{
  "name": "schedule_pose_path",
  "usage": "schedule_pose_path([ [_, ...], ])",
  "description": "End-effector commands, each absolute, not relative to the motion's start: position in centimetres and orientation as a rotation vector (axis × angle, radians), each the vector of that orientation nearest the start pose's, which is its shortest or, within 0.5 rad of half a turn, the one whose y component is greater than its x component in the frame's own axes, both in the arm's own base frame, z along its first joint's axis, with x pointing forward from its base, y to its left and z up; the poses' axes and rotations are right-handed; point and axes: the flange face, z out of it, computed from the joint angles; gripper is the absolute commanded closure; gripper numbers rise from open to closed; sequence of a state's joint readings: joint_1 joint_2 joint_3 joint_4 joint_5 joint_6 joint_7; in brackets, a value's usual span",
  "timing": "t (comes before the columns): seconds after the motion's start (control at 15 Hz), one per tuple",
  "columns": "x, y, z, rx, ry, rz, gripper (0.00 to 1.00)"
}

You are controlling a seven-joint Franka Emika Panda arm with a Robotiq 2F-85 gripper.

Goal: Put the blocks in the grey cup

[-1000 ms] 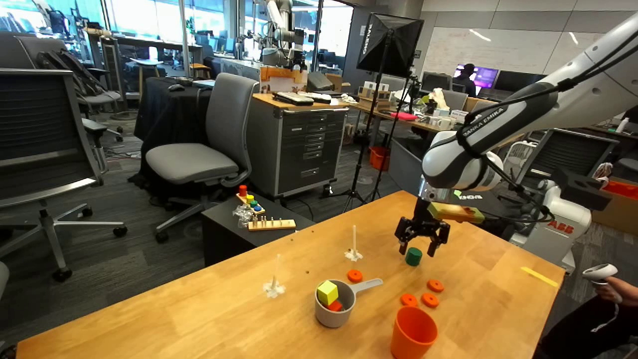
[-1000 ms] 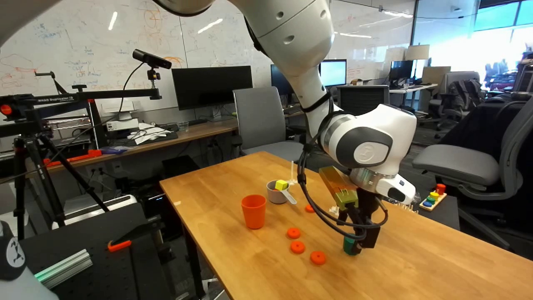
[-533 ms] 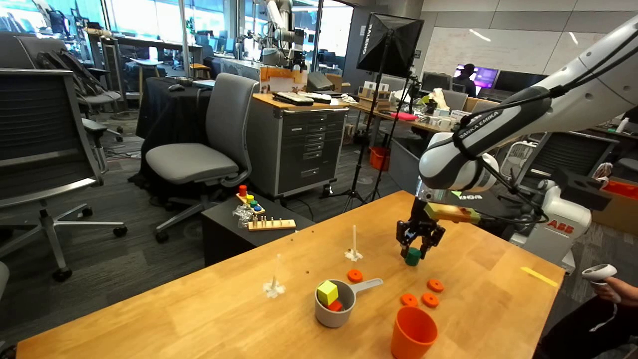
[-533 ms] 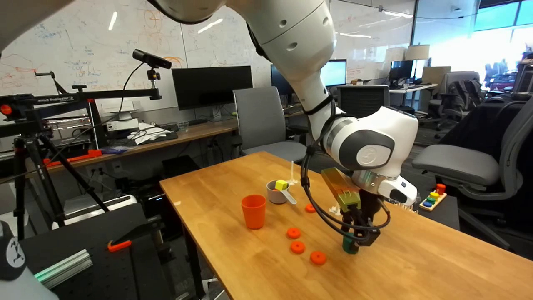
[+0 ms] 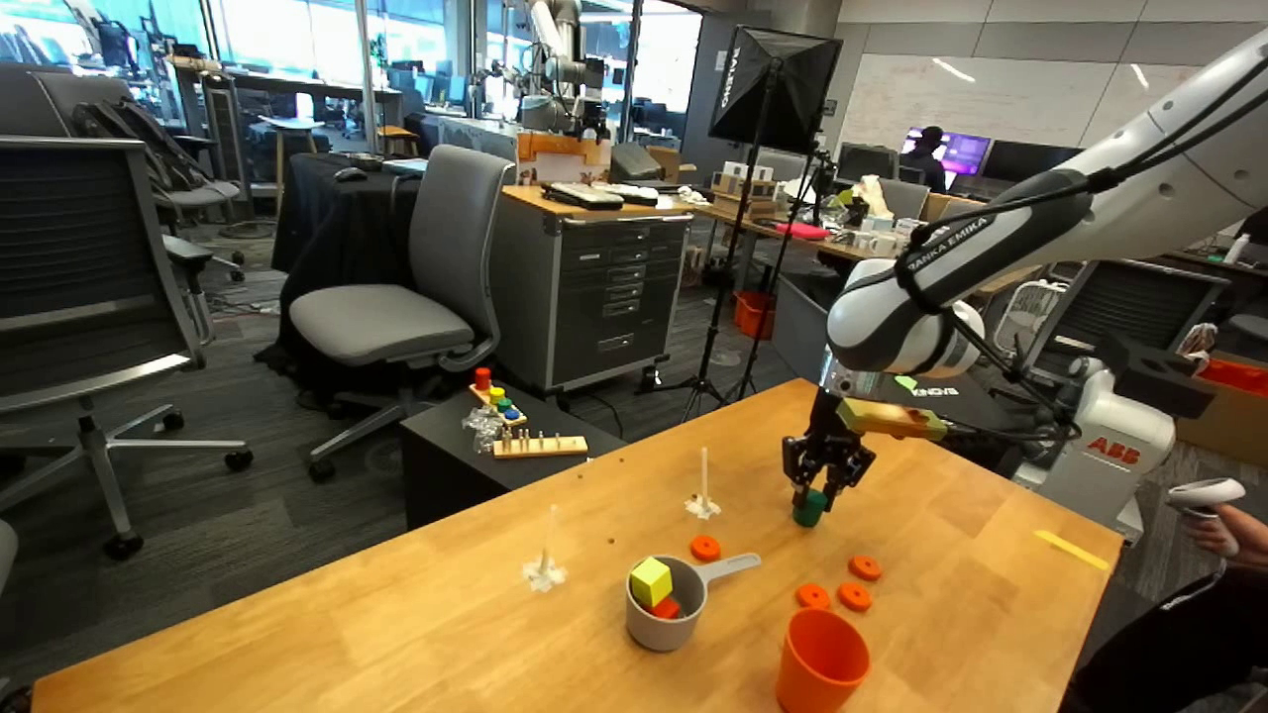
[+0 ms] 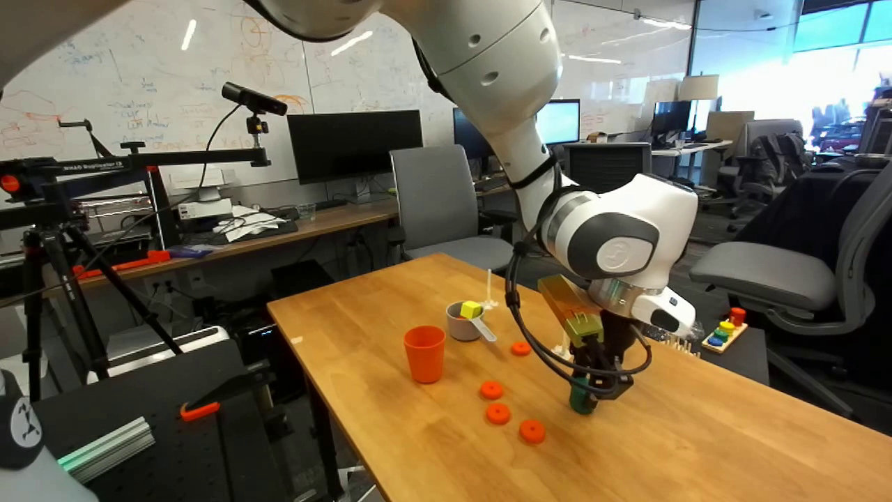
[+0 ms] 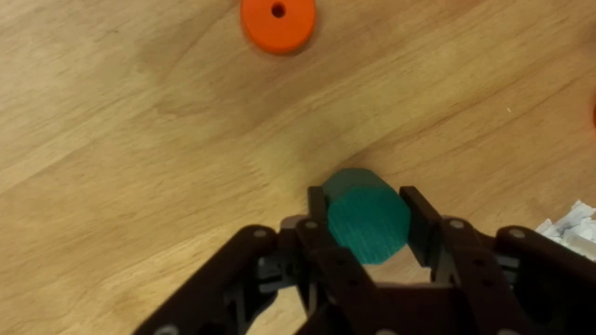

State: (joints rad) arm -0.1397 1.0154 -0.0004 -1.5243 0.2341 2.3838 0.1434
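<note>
My black two-fingered metal gripper (image 5: 814,499) sits right of centre in an exterior view; the short grey plastic cup (image 5: 662,635) lies to its lower left, handle (image 5: 731,565) toward me; I grasp the green many-sided block (image 7: 370,225), upright, perhaps not yet lifted.

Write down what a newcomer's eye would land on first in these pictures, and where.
The white Franka arm, reaching over the wooden table in both exterior views, probably strikes first. In the wrist view, the green block stands out, pinched in the gripper. The orange cup follows, upright on the table near the grey cup holding a yellow block and a red block.
</note>
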Motion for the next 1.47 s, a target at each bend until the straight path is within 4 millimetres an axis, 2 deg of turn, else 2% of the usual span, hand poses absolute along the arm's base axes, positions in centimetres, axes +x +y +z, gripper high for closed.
schedule_pose_path([
  [0.0, 67.1, -6.2, 7.3, -2.884, 0.618, 0.186, 0.81],
  [0.4, 68.7, -0.2, 12.3, -2.858, 0.489, 0.108, 0.81],
  [0.6, 69.1, 2.2, 13.6, -2.842, 0.445, 0.092, 0.81],
  [0.93, 69.3, 7.0, 13.4, -2.828, 0.370, 0.116, 0.81],
  [1.4, 68.5, 13.7, 13.0, -2.858, 0.243, 0.137, 0.81],
])
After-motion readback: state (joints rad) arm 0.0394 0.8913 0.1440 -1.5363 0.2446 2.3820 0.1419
